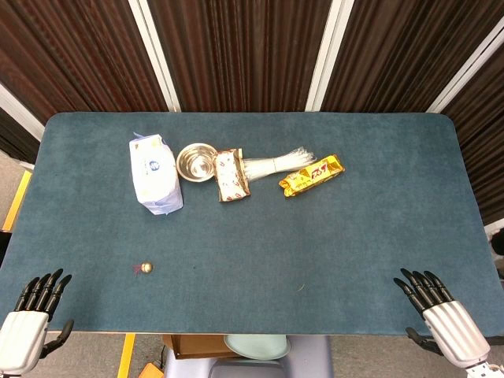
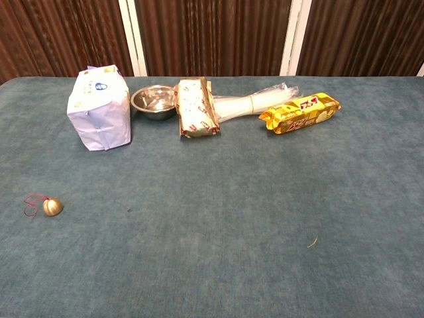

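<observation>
My left hand (image 1: 31,315) hovers at the table's near left corner, fingers apart, holding nothing. My right hand (image 1: 441,315) sits at the near right corner, likewise spread and empty. Neither hand shows in the chest view. Nearest the left hand lies a small gold bell (image 1: 146,268) (image 2: 52,207) with a red cord. Across the far middle stand a white-blue tissue pack (image 1: 155,173) (image 2: 99,108), a steel bowl (image 1: 195,161) (image 2: 154,102), a brown-white snack packet (image 1: 230,176) (image 2: 196,107), a clear bag of straws (image 1: 279,163) (image 2: 255,103) and a yellow snack packet (image 1: 312,174) (image 2: 300,112).
The blue cloth table (image 1: 315,244) (image 2: 232,218) spans both views. Dark curtains with white frames (image 1: 236,47) stand behind its far edge. A small pale scrap (image 2: 313,242) lies on the cloth at near right.
</observation>
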{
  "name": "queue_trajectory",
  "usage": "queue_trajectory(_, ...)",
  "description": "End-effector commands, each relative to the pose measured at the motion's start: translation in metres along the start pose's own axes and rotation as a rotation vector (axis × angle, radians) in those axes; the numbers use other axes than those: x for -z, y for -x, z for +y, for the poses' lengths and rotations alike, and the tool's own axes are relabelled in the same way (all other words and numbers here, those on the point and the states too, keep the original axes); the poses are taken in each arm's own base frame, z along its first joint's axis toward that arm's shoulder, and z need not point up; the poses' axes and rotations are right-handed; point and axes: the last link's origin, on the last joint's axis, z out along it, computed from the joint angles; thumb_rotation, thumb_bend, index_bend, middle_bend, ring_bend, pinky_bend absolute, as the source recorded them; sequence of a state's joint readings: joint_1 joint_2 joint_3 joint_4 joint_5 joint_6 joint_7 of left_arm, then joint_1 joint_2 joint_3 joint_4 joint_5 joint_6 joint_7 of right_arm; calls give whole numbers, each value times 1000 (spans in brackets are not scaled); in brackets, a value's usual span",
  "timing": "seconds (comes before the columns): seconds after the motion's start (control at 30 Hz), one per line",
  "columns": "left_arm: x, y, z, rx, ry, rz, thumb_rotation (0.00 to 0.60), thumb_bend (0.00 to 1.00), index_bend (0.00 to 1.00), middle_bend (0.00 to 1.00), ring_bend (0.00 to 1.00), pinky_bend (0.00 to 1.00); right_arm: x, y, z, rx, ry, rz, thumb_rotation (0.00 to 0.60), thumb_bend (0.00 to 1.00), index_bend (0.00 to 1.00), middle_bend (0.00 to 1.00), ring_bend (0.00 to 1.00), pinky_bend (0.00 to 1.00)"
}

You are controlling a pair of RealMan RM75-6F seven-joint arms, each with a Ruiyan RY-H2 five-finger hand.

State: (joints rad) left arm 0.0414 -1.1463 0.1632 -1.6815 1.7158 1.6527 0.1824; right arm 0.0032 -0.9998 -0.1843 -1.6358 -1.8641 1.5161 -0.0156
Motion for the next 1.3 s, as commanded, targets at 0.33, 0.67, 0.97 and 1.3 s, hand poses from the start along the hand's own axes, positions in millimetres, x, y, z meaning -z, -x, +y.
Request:
queue_trajectory(0.33,-55,41,62,96,165,166,600,411,333,831,839,995,1,1,-2,6,-13,8,600,355,0,0,0,0)
queue_trajectory(0.67,-127,85,93,31,115,86,600,412,436,1000,1000,1000,-2,4,-3,16,-14,-1,600,355,0,0,0,0)
queue_trajectory(0.97,-145,107,99,-16,87,36,600,413,446,1000,1000,1000,-6,5,-2,19,-3,-8,600,355,0,0,0,0)
queue_trajectory(1.3,-150,115,94,-41,67,13,600,413,468,1000,1000,1000,-5,6,-3,22,-4,-10,600,355,0,0,0,0)
